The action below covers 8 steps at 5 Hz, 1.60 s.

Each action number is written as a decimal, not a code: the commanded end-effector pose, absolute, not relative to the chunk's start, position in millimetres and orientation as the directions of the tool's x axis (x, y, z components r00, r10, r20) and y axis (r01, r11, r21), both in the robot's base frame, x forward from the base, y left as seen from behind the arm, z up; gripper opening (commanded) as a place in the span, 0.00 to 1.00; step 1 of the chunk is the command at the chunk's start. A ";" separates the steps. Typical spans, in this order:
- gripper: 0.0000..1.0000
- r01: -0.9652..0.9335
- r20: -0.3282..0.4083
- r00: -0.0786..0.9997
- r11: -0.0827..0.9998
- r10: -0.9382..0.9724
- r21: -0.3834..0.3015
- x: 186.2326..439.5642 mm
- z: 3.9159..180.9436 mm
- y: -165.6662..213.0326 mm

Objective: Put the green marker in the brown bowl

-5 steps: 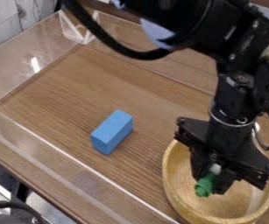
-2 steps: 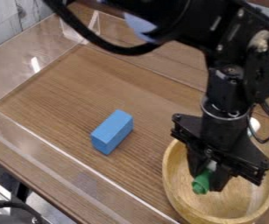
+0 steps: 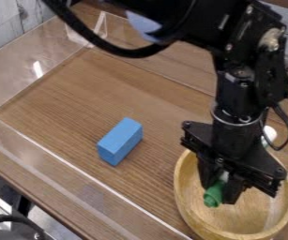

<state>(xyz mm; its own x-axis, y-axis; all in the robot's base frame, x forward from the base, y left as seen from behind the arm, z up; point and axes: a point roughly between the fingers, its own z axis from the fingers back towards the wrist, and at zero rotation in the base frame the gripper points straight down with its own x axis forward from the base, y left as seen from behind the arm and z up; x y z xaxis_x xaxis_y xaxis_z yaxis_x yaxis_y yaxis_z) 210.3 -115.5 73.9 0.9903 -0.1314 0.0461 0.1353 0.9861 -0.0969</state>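
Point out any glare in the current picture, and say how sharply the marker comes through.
Camera view: a small bright glint sits on the clear side panel at upper left; the green marker shows mainly as a soft green patch, its lettering unreadable; the black jaws are dark, with little detail between them.

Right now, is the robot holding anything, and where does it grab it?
Yes, the gripper holds the green marker above its green end, which points down over the bowl.
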 end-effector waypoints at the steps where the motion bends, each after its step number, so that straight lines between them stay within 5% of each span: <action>1: 0.00 0.124 0.098 0.989 0.985 -0.112 -0.121 216.3 86.9 -115.3; 8: 0.00 0.056 0.063 0.997 0.989 -0.048 -0.136 222.2 79.2 -111.5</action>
